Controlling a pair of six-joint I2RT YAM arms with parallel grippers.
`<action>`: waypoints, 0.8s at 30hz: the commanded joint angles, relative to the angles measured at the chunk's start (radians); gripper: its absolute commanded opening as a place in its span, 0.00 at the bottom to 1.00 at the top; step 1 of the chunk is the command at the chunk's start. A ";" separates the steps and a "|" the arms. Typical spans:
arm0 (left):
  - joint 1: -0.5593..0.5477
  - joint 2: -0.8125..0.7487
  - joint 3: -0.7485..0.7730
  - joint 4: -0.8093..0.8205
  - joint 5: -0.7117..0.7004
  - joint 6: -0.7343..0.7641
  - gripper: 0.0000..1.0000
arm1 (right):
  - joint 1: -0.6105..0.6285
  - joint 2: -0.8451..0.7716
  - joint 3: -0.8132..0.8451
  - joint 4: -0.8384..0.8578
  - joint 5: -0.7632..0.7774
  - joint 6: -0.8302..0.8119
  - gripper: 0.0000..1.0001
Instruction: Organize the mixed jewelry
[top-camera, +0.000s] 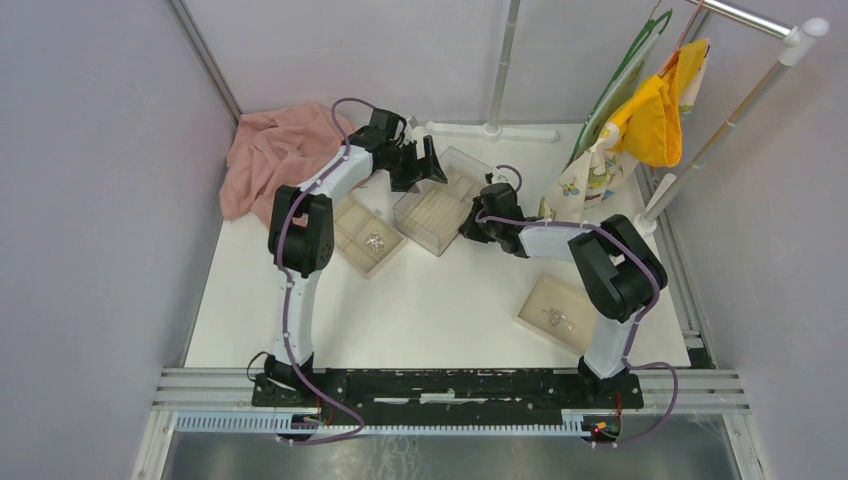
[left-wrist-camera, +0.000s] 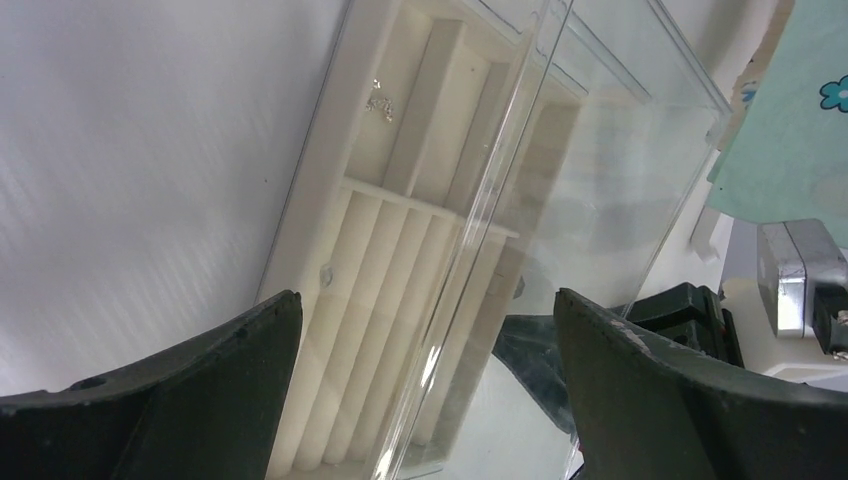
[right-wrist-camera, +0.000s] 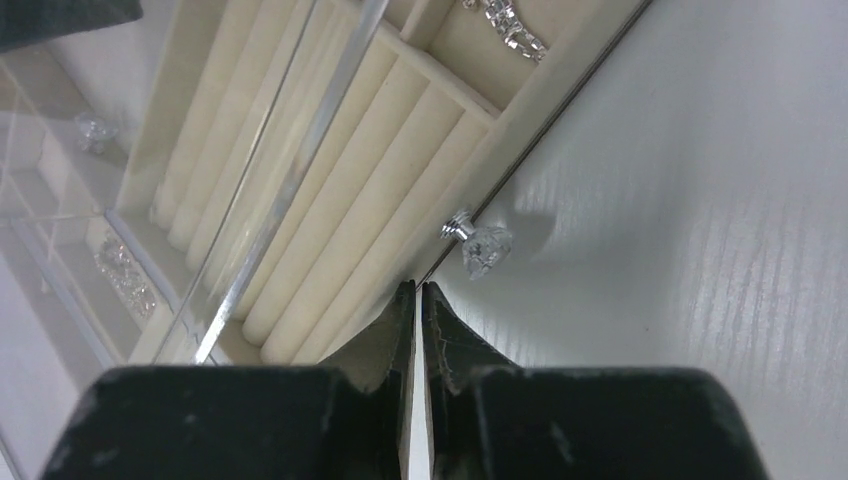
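Note:
The mixed jewelry lies in small silver heaps: one (top-camera: 375, 240) in the left beige tray (top-camera: 352, 222), one (top-camera: 556, 318) in the right beige tray (top-camera: 580, 330). More pieces sit in the clear box's drawer: a chain (right-wrist-camera: 505, 30) in the right wrist view, a small bit (left-wrist-camera: 380, 100) in the left wrist view. My left gripper (top-camera: 428, 160) is open and empty over the clear box (top-camera: 440, 205), its jaws (left-wrist-camera: 425, 300) spread on either side of the clear wall. My right gripper (top-camera: 478, 226) is shut and empty, its tips (right-wrist-camera: 420, 288) at the drawer's edge, just below the crystal knob (right-wrist-camera: 485, 250).
A pink cloth (top-camera: 275, 150) lies at the back left. A white stand (top-camera: 492, 128) is at the back, and a rack with yellow and patterned cloths (top-camera: 650, 115) at the back right. The drawer holds beige ring rolls (right-wrist-camera: 330, 190).

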 joint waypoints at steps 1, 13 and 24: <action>-0.010 -0.008 0.065 -0.117 -0.099 0.033 1.00 | 0.002 -0.093 -0.026 0.018 -0.041 -0.060 0.13; -0.004 -0.155 0.173 -0.219 -0.413 0.091 1.00 | 0.003 -0.487 -0.221 -0.333 0.174 -0.196 0.41; -0.015 -0.588 -0.190 -0.186 -0.541 0.121 1.00 | 0.007 -0.794 -0.350 -0.758 0.468 -0.053 0.64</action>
